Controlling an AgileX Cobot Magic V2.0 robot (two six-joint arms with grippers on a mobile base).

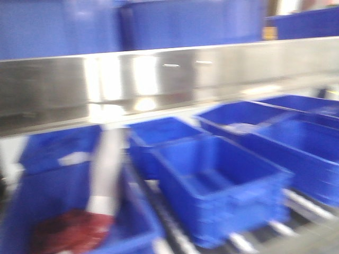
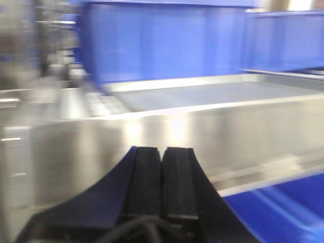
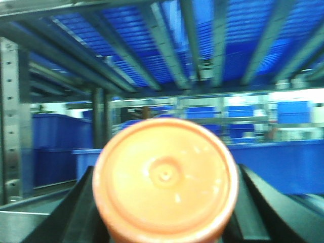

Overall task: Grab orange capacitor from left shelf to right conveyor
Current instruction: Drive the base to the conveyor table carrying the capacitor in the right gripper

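The left gripper point(image 2: 162, 152) has its two black pads point(image 2: 145, 177) pressed flat together, with nothing between them; the right gripper point(image 3: 166, 174) is clamped on the orange capacitor point(image 3: 165, 152), one dark finger point(image 3: 71, 212) at each side.

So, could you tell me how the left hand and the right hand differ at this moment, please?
The left hand is shut and empty, its pads pressed together; the right hand is clamped on the orange capacitor. The left hand faces the steel shelf; the right hand points towards blue bins. Both are black.
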